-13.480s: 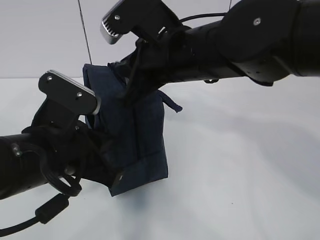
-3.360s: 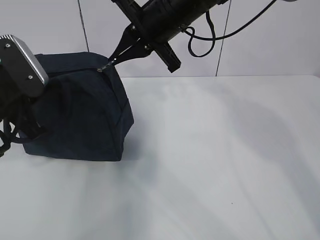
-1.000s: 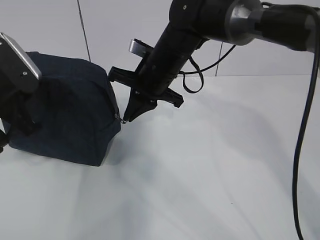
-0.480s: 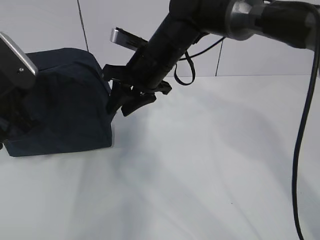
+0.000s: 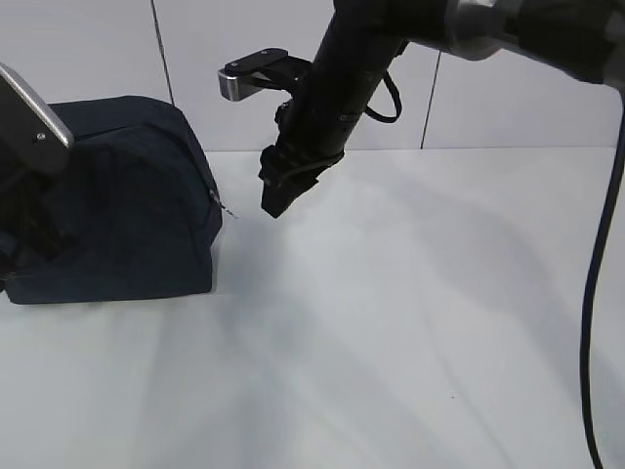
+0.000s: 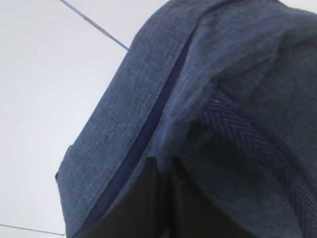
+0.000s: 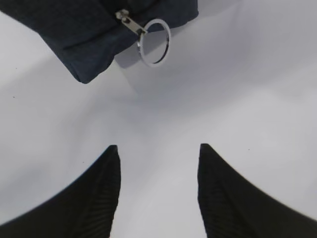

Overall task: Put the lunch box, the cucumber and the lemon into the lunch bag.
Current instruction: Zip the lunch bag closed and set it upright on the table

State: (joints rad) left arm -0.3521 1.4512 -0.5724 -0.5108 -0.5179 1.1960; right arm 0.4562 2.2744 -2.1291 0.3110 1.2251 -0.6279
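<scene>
Exterior view, item one: lunch bag (image 5: 127,200), boxy dark navy fabric, standing at the left edge of the white worktop (image 5: 410,322), close to the back edge where the worktop meets the pale panelled wall (image 5: 88,49). Its right-hand end faces the middle of the worktop; a zipper line runs down that end, with a small metal ring pull (image 5: 223,205) hanging free at about mid-height. Lunch box, cucumber and lemon: not visible in any view.

Item two: right gripper (image 5: 276,195), on a black arm reaching down from the upper right, tip pointing down-left and hovering above the worktop, just beside the bag's right end, apart from the ring pull. Right wrist view: two black ribbed fingers (image 7: 96,196) stand moderately apart with bare white worktop between them, nothing held. Ahead of them, the ring pull (image 7: 154,42) dangles from its slider about midway along the end of the lunch bag (image 7: 84,29), clear of both fingers.

Item three: left arm's grey wrist camera housing (image 5: 34,122) shows at the far left edge, in front of the bag's left side. Left wrist view: filled by navy fabric of the lunch bag (image 6: 148,99), a darker zipper strip (image 6: 148,134) running diagonally, and a herringbone webbing handle (image 6: 257,148) at lower right. Left gripper (image 6: 166,198): dark fingers at bottom centre, pressed together with only a thin seam between them; whether they pinch fabric cannot be told.
</scene>
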